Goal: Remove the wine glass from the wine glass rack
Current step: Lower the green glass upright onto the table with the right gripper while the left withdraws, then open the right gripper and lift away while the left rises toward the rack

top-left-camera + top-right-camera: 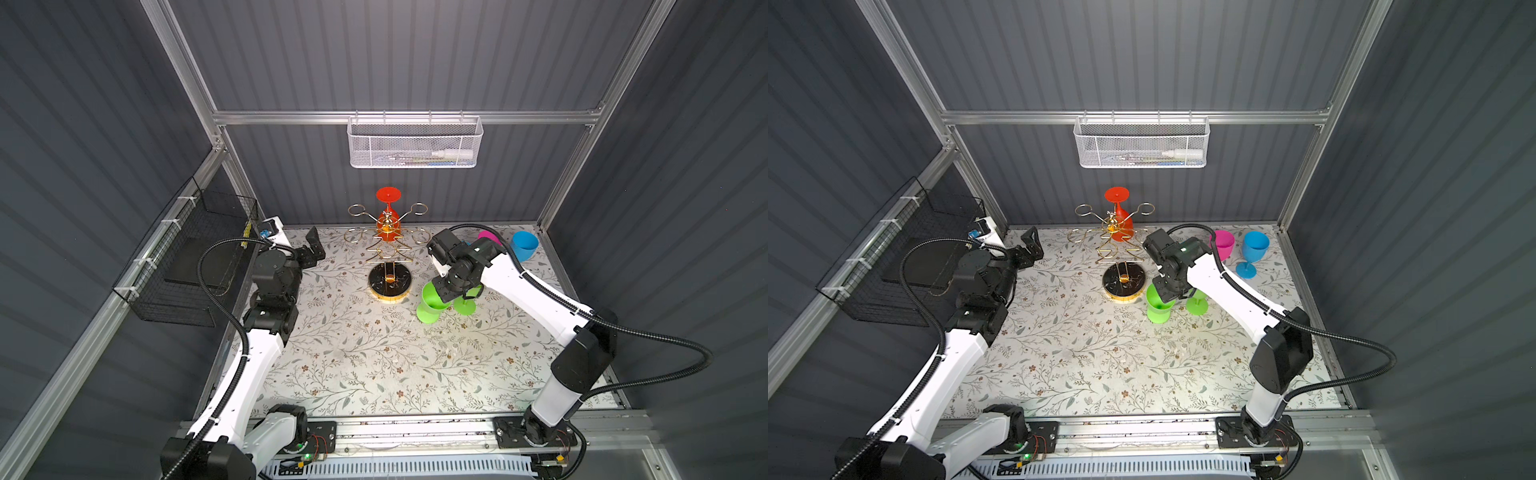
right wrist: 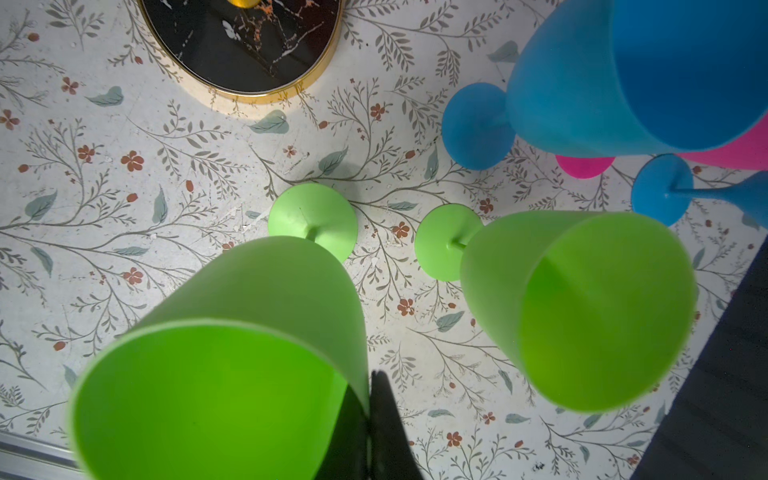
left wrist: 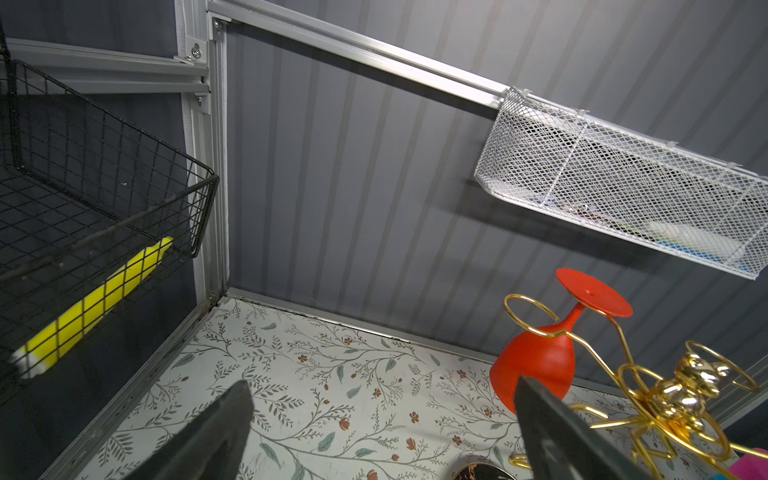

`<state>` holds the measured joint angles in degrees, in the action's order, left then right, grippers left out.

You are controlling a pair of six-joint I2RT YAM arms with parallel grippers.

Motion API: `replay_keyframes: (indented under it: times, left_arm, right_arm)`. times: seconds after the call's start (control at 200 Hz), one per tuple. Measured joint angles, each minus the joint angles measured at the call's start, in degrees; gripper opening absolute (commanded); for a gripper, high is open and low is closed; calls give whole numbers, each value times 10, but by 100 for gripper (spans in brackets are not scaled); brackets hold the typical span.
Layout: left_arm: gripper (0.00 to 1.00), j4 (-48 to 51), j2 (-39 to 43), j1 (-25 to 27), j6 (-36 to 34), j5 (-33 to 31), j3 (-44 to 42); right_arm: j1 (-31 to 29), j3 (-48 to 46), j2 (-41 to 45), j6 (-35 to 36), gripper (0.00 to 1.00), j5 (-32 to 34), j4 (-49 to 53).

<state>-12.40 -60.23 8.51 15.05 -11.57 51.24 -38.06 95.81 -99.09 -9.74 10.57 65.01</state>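
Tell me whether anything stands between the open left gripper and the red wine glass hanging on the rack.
No loose object does. Only the wine glass rack itself: in the left wrist view one of its ring-ended arms crosses in front of the red wine glass, between its bowl and the left gripper.

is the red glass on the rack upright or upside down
Upside down: the red wine glass hangs from the wine glass rack, foot on top, bowl below.
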Motion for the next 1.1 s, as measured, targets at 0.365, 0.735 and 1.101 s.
replay_keyframes:
  times: [0.365, 0.735, 1.101]
  left_arm:
    - [99, 0, 0, 0, -5, 1, 0]
    - [100, 0, 0, 0, -5, 2, 0]
    - [100, 0, -3, 0, -5, 2, 0]
  right_arm:
    - [6, 0, -8, 11, 19, -5, -5]
    - [23, 0, 78, 10, 38, -40, -24]
    - [134, -26, 239, -33, 64, -234, -185]
